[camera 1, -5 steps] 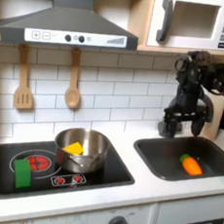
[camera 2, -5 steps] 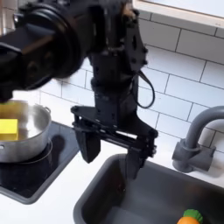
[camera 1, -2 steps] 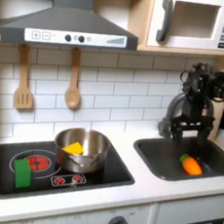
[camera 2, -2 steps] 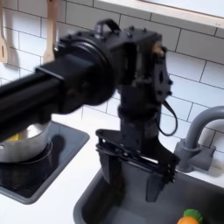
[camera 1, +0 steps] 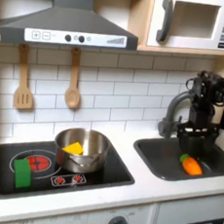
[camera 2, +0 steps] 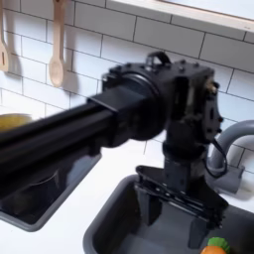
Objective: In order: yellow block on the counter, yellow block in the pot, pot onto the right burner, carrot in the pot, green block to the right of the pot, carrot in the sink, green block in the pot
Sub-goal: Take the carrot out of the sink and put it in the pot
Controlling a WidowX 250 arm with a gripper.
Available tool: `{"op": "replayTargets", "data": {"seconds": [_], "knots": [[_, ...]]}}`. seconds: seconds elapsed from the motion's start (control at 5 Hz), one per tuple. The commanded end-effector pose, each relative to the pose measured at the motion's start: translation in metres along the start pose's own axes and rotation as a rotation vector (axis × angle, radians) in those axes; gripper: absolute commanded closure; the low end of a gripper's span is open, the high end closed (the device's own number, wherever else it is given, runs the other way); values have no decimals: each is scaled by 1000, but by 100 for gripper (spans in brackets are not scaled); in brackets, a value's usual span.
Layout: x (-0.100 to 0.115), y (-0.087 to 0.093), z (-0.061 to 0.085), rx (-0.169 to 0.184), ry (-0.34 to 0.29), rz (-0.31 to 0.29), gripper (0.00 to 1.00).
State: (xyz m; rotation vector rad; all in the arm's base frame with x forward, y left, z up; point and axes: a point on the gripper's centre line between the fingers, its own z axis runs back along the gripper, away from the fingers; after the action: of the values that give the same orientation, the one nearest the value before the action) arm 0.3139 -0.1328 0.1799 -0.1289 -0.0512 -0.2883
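My gripper (camera 1: 197,144) hangs open over the sink (camera 1: 160,154), just above the orange carrot (camera 1: 191,164) lying in the basin. In the second exterior view the gripper (camera 2: 177,216) reaches into the sink (camera 2: 119,220), fingers apart with nothing between them, and the carrot (camera 2: 216,245) lies to its lower right. The steel pot (camera 1: 83,152) stands on the black stovetop with the yellow block (camera 1: 73,147) inside. The green block (camera 1: 23,170) stands upright left of the pot. The off-white counter (camera 1: 142,173) runs between stove and sink.
The dark faucet (camera 2: 234,151) curves up behind the sink, close to the arm. Two wooden utensils (camera 1: 72,90) hang on the tiled wall under the range hood (camera 1: 64,26). A microwave (camera 1: 197,20) sits at the first exterior view's upper right.
The gripper has moved right and down, from beside the sink's left edge to over the basin, close above the carrot. It stays open. Pot and blocks have not moved.
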Motion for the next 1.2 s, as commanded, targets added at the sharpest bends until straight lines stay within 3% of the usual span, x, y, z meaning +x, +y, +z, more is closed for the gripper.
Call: {"op": "replayTargets", "data": {"seconds": [0.0, 0.6, 1.0], "knots": [[5, -14, -17, -5, 20, -29, 0], [18, -20, -44, -19, 59, -42, 0], [27, -36, -61, -24, 82, -76, 0]]}}
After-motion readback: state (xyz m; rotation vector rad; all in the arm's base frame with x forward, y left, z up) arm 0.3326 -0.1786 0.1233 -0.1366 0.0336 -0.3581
